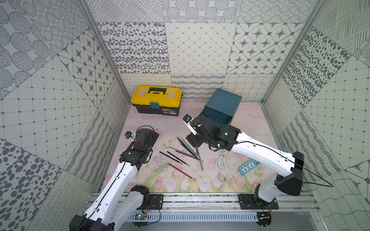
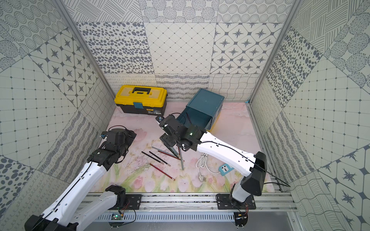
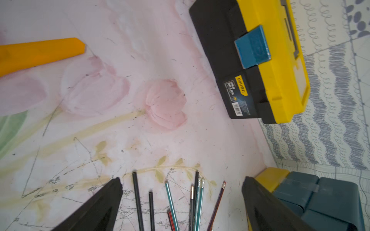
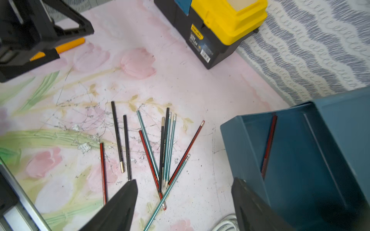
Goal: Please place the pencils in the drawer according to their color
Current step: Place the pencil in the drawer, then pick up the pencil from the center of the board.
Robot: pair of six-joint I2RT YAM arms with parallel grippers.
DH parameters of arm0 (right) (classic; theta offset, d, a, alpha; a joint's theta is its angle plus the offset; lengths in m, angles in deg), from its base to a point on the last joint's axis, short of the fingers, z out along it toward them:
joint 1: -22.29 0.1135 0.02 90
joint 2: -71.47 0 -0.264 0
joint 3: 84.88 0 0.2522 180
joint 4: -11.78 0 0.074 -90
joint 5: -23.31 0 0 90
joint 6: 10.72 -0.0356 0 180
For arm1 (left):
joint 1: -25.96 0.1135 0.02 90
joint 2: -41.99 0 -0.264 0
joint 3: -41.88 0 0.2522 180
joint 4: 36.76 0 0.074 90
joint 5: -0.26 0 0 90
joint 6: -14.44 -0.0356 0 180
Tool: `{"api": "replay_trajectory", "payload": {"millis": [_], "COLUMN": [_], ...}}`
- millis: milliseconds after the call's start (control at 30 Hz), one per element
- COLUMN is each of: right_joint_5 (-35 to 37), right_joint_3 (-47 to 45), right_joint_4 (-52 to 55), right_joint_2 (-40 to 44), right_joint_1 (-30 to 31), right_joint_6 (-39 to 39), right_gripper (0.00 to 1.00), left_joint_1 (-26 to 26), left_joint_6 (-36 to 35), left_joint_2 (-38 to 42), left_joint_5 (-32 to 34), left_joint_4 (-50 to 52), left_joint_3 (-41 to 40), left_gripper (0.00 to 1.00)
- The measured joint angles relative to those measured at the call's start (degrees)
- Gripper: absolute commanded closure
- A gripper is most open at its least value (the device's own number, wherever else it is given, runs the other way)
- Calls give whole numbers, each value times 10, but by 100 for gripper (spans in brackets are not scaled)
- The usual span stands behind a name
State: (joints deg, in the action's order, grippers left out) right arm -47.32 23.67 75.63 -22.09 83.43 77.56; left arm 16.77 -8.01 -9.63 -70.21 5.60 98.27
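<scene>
Several pencils (image 1: 186, 154), dark red, grey-teal and black, lie fanned out on the flowered mat in both top views. One dark red pencil (image 1: 181, 171) lies apart, nearer the front. The teal drawer chest (image 1: 222, 104) stands at the back right with its top drawer (image 4: 300, 160) pulled out. A single dark red pencil (image 4: 269, 144) lies inside it. My left gripper (image 3: 182, 200) hangs open over the mat to the left of the pencils, holding nothing. My right gripper (image 4: 185, 200) is open and empty, above the mat between the pencil fan and the open drawer.
A yellow-and-black toolbox (image 1: 156, 102) stands at the back left. A thick orange stick (image 3: 40, 52) lies on the mat near the left arm. A coiled white cable (image 1: 221, 160) and a blue power strip (image 1: 248, 166) lie at the right. Patterned walls enclose three sides.
</scene>
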Motion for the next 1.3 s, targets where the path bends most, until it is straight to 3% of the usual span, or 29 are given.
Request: {"api": "replay_trajectory", "payload": {"millis": [333,767,1300], "right_joint_5": [-76,-189,-200], "right_joint_3": [-5,-23,-35], "right_joint_4": [62,28,-25], "right_joint_2": [-95,-186,-249], "right_joint_1": [45,45,63], "right_joint_6": [-5,-15,-31], "right_gripper": [38,48,52], "left_joint_1": [41,44,44], "left_joint_6": [30,46,57], "left_joint_2": [-16,-33,-51], "left_joint_5": [-31,-45,-42], "left_joint_4": [10,7,7], "left_joint_3": [-44,-64,-72], "left_gripper": [1,1,1]}}
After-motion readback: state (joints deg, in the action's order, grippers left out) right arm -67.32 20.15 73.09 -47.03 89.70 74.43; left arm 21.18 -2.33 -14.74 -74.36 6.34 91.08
